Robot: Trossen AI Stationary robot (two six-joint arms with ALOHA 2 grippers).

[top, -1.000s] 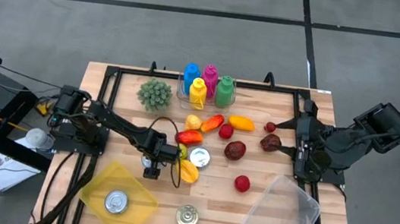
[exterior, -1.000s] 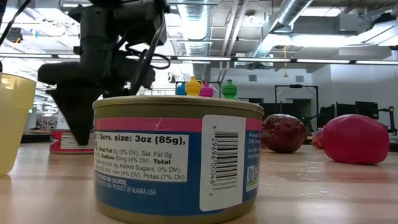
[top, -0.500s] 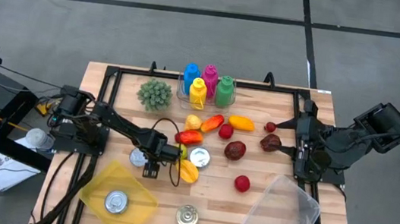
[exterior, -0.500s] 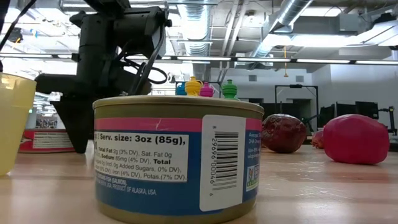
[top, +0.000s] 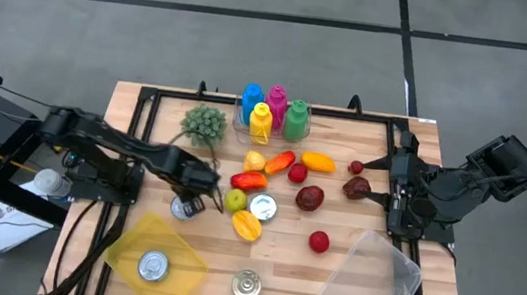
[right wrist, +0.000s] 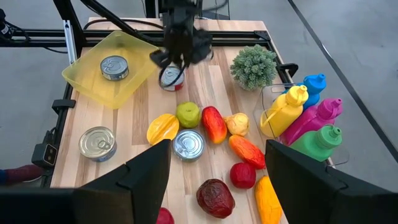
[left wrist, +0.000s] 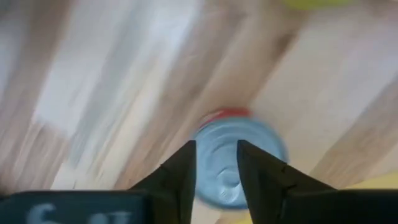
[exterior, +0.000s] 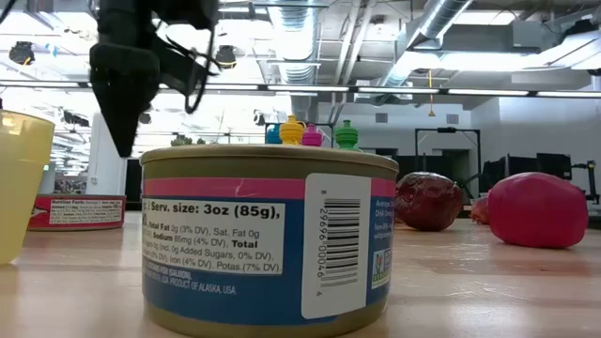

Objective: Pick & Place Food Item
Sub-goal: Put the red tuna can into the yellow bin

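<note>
A small can with a red label (top: pixel 182 208) stands on its base on the wooden table, left of a green apple (top: pixel 235 200). My left gripper (left wrist: pixel 216 168) hangs just above this can (left wrist: pixel 239 158), pointing straight down, clear of it in the low view (exterior: pixel 122 141). A narrow gap shows between its fingers and nothing is in it. My right gripper (right wrist: pixel 217 180) waits open, raised at the table's right side (top: pixel 394 189). A yellow tray (top: pixel 136 243) at the front left holds another can (top: pixel 153 266).
Toy fruit and vegetables lie mid-table around a can (top: pixel 262 206). Another can (top: pixel 246 287) stands at the near edge. A clear tub (top: pixel 371 282) sits at the front right, with coloured bottles (top: pixel 273 113) and a green plant (top: pixel 204 123) at the back.
My left gripper has risen from table height beside the red-label can and has gone a little toward the table's left and far edges. It has rolled about its downward line. The can has shifted a little to the left on the table.
</note>
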